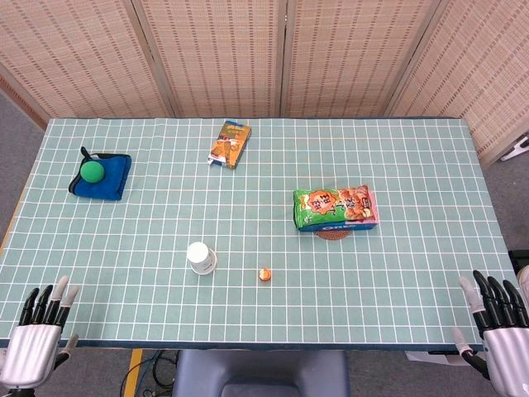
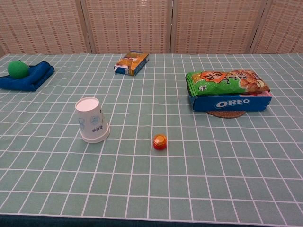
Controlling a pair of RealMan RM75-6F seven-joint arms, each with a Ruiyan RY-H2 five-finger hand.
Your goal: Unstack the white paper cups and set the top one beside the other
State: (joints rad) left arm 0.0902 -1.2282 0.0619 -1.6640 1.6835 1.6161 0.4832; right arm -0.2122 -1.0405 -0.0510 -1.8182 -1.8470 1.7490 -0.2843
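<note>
The white paper cups [image 1: 201, 258] stand stacked upside down, base up, on the green gridded table, left of centre; the chest view shows the stack [image 2: 91, 120] with a blue print on its side. My left hand [image 1: 40, 333] hovers at the table's near left corner, fingers apart and holding nothing. My right hand [image 1: 501, 322] sits at the near right corner, fingers spread and empty. Both hands are far from the cups and do not show in the chest view.
A small orange bottle cap [image 1: 264, 275] lies right of the cups. A green snack bag on an Oreo box [image 1: 336, 208] sits further right. A small snack box [image 1: 231, 143] lies at the back, a green ball on blue cloth [image 1: 100, 174] at the left.
</note>
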